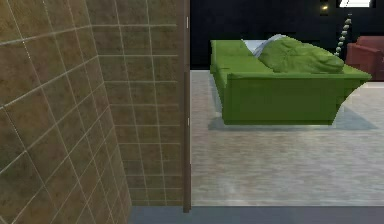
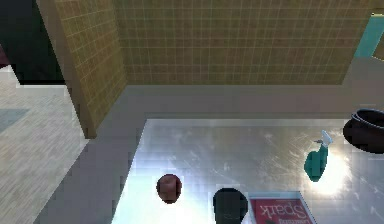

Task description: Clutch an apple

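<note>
We should square up to the reddish apple [image 2: 169, 187] on the shiny counter [image 2: 220, 150], keeping clear of the dark cup [image 2: 229, 205] beside it; the state of the gripper fingers we cannot tell

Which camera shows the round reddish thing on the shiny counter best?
The arm side view: the round reddish thing, apple-like in shape and colour, lies in full sight on the shiny counter, left of a dark rounded thing. The forward view gives a tiled wall and a green bed instead.
</note>
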Tool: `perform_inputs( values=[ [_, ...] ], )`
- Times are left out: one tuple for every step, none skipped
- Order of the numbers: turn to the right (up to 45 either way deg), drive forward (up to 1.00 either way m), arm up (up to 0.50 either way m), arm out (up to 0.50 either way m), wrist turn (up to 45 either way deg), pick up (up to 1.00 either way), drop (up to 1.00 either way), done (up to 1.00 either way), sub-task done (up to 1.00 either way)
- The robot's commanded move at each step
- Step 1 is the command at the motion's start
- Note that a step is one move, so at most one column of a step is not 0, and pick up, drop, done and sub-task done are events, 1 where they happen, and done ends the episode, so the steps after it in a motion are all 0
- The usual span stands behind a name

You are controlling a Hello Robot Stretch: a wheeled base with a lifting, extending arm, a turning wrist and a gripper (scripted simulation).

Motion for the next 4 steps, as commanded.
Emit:
perform_inputs(
  values=[
    [0.0,0.0,0.5,0.0,0.0,0.0,0.0,0.0,0.0],
    [0.0,0.0,0.34,0.0,0.0,0.0,0.0,0.0,0.0],
    [0.0,0.0,0.0,0.22,0.0,0.0,0.0,0.0,0.0],
    [0.0,0.0,0.0,0.0,45.0,0.0,0.0,0.0,0.0]
  ],
)
